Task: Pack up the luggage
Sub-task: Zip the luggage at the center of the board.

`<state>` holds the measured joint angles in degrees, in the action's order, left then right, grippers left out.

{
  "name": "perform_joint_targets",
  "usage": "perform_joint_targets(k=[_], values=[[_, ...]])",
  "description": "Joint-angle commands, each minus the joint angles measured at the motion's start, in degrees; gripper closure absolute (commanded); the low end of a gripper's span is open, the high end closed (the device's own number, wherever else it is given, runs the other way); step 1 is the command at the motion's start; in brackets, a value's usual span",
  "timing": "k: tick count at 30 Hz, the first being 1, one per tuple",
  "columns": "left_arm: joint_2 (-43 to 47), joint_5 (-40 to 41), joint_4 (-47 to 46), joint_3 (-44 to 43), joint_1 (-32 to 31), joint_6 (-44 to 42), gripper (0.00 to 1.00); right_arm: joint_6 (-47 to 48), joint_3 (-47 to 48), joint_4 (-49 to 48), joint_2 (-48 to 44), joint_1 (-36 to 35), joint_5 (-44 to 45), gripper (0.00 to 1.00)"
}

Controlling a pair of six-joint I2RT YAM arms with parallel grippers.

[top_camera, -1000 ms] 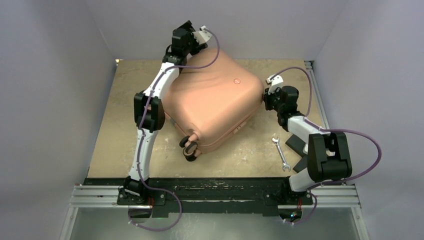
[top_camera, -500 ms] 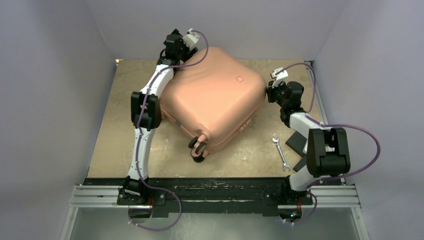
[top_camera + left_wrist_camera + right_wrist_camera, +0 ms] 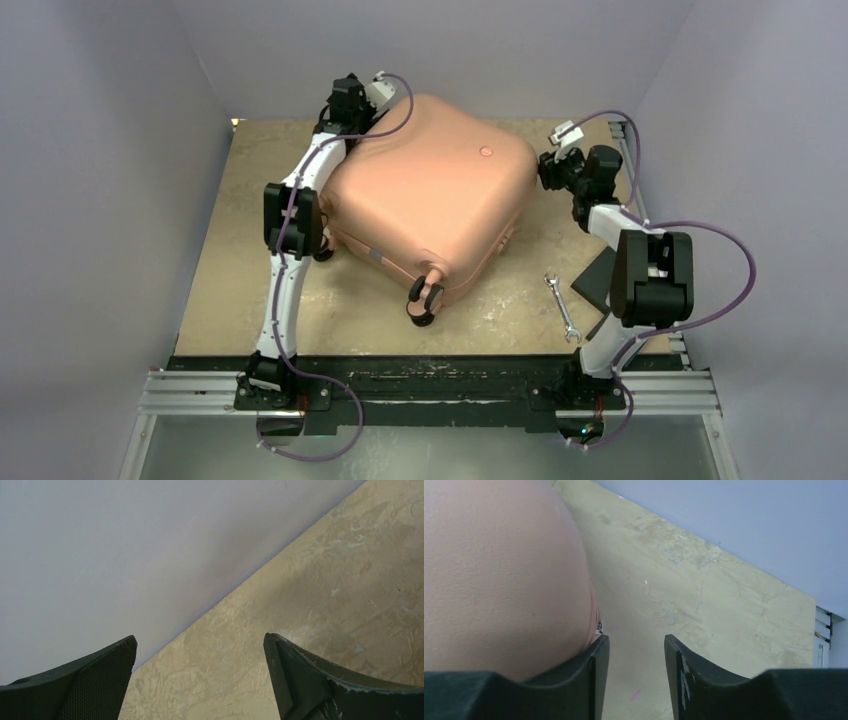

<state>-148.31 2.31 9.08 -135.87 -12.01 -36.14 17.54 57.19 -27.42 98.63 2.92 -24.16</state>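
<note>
Only the overhead view shows the whole luggage (image 3: pixel 430 205): salmon-pink, shut, lying flat mid-table, with its wheels (image 3: pixel 425 298) toward my bases and a wrench (image 3: pixel 562 307) well off to its right. My right pincer (image 3: pixel 636 645) stands part open on nothing, the pink shell just beside its left finger. My left pincer (image 3: pixel 200 645), spread wide and empty, sees only table (image 3: pixel 325 605) and wall.

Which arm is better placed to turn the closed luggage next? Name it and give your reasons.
Right, probably. The right gripper sits at the far right corner of the luggage, one finger beside its shell. The left gripper, open, faces only the wall and the table.
</note>
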Motion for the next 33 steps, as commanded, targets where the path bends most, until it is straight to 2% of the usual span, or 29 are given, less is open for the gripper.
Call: perform_joint_targets(k=[1, 8, 13, 16, 20, 25, 28, 33], values=[[-3.2, -5.0, 2.5, -0.1, -2.7, 0.0, 0.02, 6.4, 3.0, 4.2, -3.4, 1.2, -6.3, 0.48], [-1.7, -2.8, 2.8, -1.7, -2.5, 1.2, 0.01, 12.5, 7.5, 12.7, -3.7, 1.2, -18.2, 0.49], [2.5, 10.2, 0.6, -2.3, -1.8, 3.3, 0.01, 15.0, 6.0, 16.2, -4.2, -0.7, -25.6, 0.53], [7.7, 12.5, 2.6, -2.3, 0.1, 7.2, 0.01, 16.2, 3.1, 17.2, -6.3, -3.3, -26.4, 0.54], [16.6, 12.3, 7.1, 0.1, 1.1, 8.6, 0.01, 17.0, 0.0, 19.0, -9.5, -8.9, -27.1, 0.56], [28.6, 7.1, 12.3, 7.4, 0.9, 9.8, 0.01, 16.8, -3.4, 19.3, -12.5, -15.3, -28.8, 0.56], [34.6, 3.8, 15.9, 11.0, 0.1, 9.6, 0.01, 16.9, -4.4, 19.7, -12.9, -17.5, -31.0, 0.56], [41.9, 3.4, 21.1, 16.8, -4.6, 5.7, 0.01, 14.4, -4.5, 20.4, -15.0, -18.1, -33.4, 0.59]])
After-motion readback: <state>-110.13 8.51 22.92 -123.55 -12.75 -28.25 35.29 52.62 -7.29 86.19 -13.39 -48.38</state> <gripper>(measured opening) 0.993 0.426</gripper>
